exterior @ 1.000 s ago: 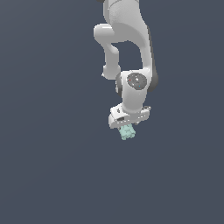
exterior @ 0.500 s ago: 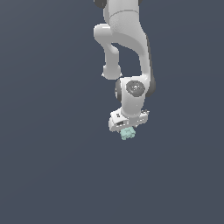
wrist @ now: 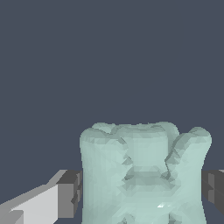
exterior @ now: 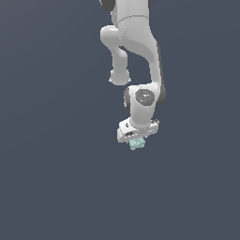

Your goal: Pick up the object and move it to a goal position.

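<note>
One object (wrist: pixel 142 175) (upright) in claw (exterior: pixel 137 140)

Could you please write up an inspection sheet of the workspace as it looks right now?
Surface: plain dark grey-blue all over; no table edge can be told apart.
Job's things: mint-green object sits between the tool's pads, lumpy and matte; no goal marker seen.
Clutter: nothing seen.
Grippers: tool shut on the object, dark pads against its two sides in the wrist view.
Cables: nothing seen.
Surroundings: white arm reaching down from the top of the exterior view; nothing else seen.
</note>
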